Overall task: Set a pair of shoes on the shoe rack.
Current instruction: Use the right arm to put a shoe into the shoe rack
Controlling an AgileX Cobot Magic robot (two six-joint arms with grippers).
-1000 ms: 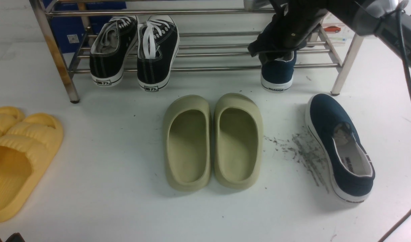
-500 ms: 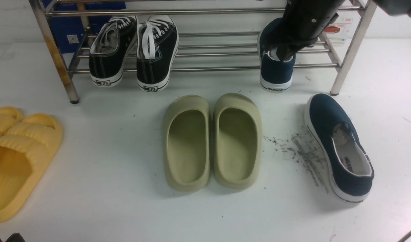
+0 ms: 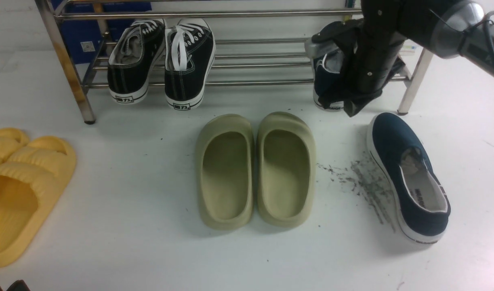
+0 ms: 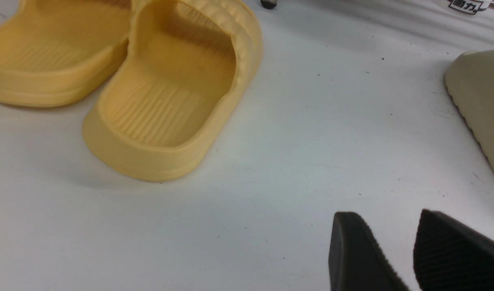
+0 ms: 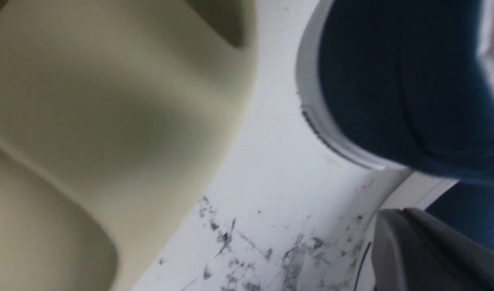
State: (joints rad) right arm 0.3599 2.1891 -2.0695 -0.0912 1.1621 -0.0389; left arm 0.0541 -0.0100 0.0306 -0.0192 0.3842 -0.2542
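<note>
On the rack point(image 3: 267, 82), the right gripper point(image 3: 350, 109) partly hides one sneaker point(image 3: 325, 81).

Yellow slippers point(image 4: 150, 161) lie near black fingers point(image 4: 360, 250) standing apart.

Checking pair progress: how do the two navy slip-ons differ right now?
The racked navy shoe rests on the shoe rack's bars; the other navy shoe lies on the table. The racked one is partly hidden by the arm; the other is in full view. Both have white soles.
</note>
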